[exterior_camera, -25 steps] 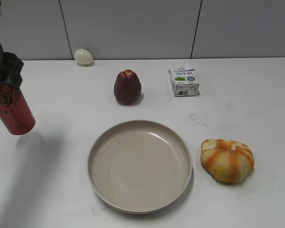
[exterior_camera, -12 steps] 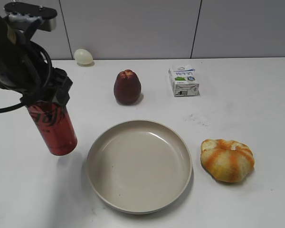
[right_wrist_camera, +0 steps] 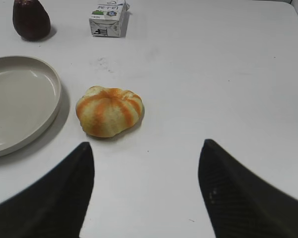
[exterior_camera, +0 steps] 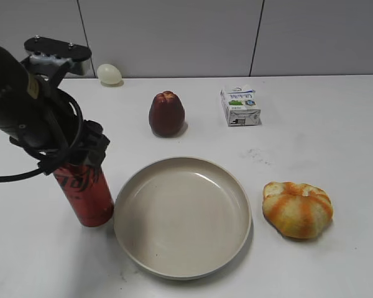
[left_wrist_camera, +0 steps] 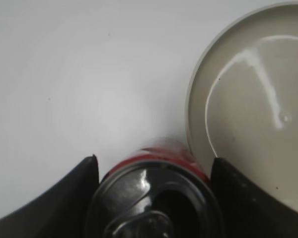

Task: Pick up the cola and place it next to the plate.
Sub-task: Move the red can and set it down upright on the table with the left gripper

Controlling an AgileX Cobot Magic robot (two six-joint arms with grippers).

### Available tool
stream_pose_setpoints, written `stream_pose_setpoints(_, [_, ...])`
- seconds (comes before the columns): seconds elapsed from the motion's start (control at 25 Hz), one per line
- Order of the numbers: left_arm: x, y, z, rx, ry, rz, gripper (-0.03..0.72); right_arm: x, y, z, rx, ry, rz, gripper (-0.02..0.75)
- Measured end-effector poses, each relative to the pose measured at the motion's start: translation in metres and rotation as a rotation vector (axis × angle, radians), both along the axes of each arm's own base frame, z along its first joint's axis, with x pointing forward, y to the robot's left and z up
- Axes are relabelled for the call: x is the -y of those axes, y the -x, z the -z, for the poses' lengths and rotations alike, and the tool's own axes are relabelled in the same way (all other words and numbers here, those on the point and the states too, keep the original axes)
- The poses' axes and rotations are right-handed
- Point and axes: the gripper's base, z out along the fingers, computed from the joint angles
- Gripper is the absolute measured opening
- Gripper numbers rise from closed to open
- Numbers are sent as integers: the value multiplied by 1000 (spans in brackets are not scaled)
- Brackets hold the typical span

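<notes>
Left jaws clamp cola [exterior_camera: 84, 197], beside plate [exterior_camera: 239, 239]

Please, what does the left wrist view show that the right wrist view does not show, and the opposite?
Only the left wrist view shows the cola, gripped from above by the left gripper, right beside the plate rim. Only the right wrist view shows the pumpkin, the milk carton, the dark red fruit and the open, empty right gripper. Both show the plate and the white table.

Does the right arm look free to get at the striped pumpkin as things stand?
Probably yes: the right claw is open and empty, and only bare table lies between it and the pumpkin.
</notes>
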Motion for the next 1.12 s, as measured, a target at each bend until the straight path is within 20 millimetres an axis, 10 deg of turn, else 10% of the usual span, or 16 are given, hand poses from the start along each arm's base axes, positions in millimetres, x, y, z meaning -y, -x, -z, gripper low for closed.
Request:
stream_pose_setpoints(0.88, [-1,1,-2,17,-18,16,613,0,0,0,0,0,0,531])
stream_pose_setpoints(1.12, [-6,4,-33,91,-4,22,601,0,0,0,0,0,0,531])
